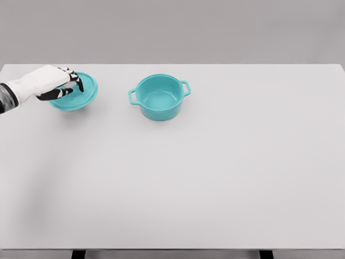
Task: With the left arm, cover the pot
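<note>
The left hand [56,83] was over the teal lid [75,93] on the table [215,178], fingers curled down around its middle, seemingly gripping the knob for a lift. The open pot [159,97] sat uncovered, well apart to the right.

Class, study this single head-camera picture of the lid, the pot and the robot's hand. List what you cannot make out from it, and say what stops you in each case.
1. Head view: the lid's knob, hidden under the left hand.
2. Whether the fingers actually grip the lid: too small and overlapping to tell.
3. The left arm beyond the wrist: cut off by the picture's left edge.
4. The pot's near inner wall: hidden by its own rim.
5. The right arm: outside the picture.
</note>
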Tool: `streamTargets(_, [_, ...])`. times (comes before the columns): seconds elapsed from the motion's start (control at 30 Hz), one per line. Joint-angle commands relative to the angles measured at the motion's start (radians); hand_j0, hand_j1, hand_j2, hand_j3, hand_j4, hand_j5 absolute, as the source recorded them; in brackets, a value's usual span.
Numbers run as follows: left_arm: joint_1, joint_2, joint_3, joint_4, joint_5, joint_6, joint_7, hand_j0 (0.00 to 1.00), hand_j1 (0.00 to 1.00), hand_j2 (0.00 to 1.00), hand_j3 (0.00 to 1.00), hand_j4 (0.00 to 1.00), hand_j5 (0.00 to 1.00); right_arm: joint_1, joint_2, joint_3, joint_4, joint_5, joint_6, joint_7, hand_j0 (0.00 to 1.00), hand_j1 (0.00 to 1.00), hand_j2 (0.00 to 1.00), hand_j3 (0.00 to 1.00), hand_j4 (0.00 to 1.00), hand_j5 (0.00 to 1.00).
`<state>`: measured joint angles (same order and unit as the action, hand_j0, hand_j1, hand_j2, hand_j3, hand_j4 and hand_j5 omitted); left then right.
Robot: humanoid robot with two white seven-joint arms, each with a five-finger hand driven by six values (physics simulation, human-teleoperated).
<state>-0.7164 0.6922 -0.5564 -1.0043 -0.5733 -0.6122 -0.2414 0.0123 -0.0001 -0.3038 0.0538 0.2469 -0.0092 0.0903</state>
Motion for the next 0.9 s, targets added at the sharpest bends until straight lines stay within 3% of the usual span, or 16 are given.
streamTargets(0.0, [-0.002, 0.003, 0.001, -0.017, 0.006, 0.001, 0.002, 0.48, 0.48, 0.48, 0.48, 0.48, 0.48, 0.000, 0.000, 0.000, 0.000, 0.000, 0.000, 0.000, 1.00, 1.00, 1.00, 1.00, 1.00, 1.00])
streamTargets(0.27, [-0.017, 0.001, -0.007, -0.074, 0.006, 0.001, 0.005, 0.48, 0.48, 0.48, 0.48, 0.48, 0.48, 0.000, 0.000, 0.000, 0.000, 0.000, 0.000, 0.000, 1.00, 1.00, 1.00, 1.00, 1.00, 1.00])
streamTargets(0.4, [-0.043, -0.010, -0.042, -0.080, 0.007, 0.001, 0.008, 0.48, 0.48, 0.48, 0.48, 0.48, 0.48, 0.000, 0.000, 0.000, 0.000, 0.000, 0.000, 0.000, 1.00, 1.00, 1.00, 1.00, 1.00, 1.00])
streamTargets(0.87, [-0.063, -0.065, -0.060, -0.114, 0.006, 0.001, 0.007, 0.48, 0.48, 0.48, 0.48, 0.48, 0.48, 0.000, 0.000, 0.000, 0.000, 0.000, 0.000, 0.000, 1.00, 1.00, 1.00, 1.00, 1.00, 1.00])
